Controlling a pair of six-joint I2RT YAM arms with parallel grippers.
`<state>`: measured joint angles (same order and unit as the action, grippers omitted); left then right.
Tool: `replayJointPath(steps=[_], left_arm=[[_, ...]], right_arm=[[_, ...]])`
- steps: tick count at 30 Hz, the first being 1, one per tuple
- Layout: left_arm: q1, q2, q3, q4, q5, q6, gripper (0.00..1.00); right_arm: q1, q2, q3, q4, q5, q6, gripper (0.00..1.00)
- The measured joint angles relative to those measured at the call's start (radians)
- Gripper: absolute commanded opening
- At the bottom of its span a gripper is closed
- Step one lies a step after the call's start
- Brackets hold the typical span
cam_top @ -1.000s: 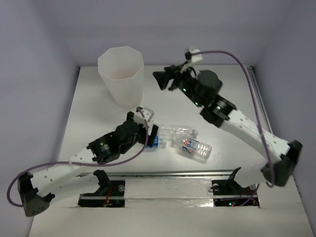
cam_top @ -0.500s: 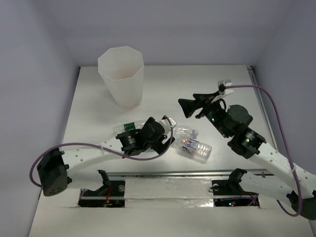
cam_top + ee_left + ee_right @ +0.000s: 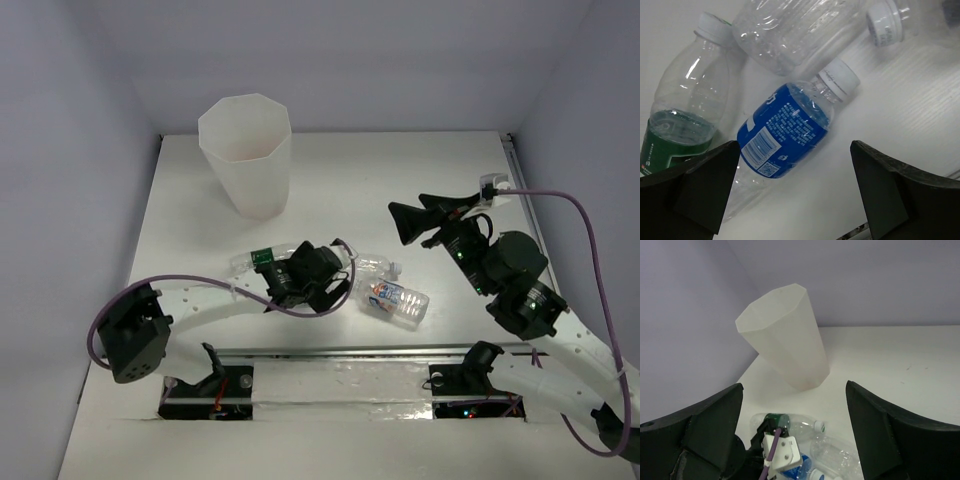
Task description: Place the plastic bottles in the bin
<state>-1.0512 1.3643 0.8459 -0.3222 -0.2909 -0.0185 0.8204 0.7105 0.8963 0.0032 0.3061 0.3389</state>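
The bin [image 3: 245,150] stands upright at the back left and also shows in the right wrist view [image 3: 785,335]. Several plastic bottles lie on their sides in the middle: a green-label one [image 3: 262,258], a clear one [image 3: 372,265] and an orange-blue one [image 3: 395,300]. My left gripper [image 3: 335,275] hangs open over them. In the left wrist view [image 3: 794,145] a blue-label bottle [image 3: 787,127] lies between its fingers, with the green-label bottle [image 3: 685,115] to the left and the clear one [image 3: 790,30] above. My right gripper [image 3: 398,222] is open and empty, raised to the right of the bottles, facing the bin.
Purple-grey walls close in the white table [image 3: 200,220] at the back and sides. A metal rail [image 3: 340,352] runs along the near edge by the arm bases. The left arm's wrist and purple cable [image 3: 782,452] show in the right wrist view.
My right gripper has drawn back from beside the bin toward the near right. My left gripper has shifted right over the bottles, uncovering the green-label bottle.
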Motion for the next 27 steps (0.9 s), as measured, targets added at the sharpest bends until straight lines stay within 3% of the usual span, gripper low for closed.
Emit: replayJointPath(steps=[9, 15, 27], left_arm=[[0.042, 0.168, 0.041, -0.013, -0.028, 0.005, 0.92], [0.057, 0.167, 0.041, -0.027, -0.026, 0.004, 0.86], [0.011, 0.163, 0.055, -0.067, -0.022, -0.024, 0.28]], right_arm=[[0.0, 0.001, 0.0, -0.05, 0.001, -0.005, 0.88], [0.0, 0.001, 0.0, -0.066, 0.009, -0.015, 0.88], [0.0, 0.017, 0.0, -0.081, 0.038, -0.029, 0.88]])
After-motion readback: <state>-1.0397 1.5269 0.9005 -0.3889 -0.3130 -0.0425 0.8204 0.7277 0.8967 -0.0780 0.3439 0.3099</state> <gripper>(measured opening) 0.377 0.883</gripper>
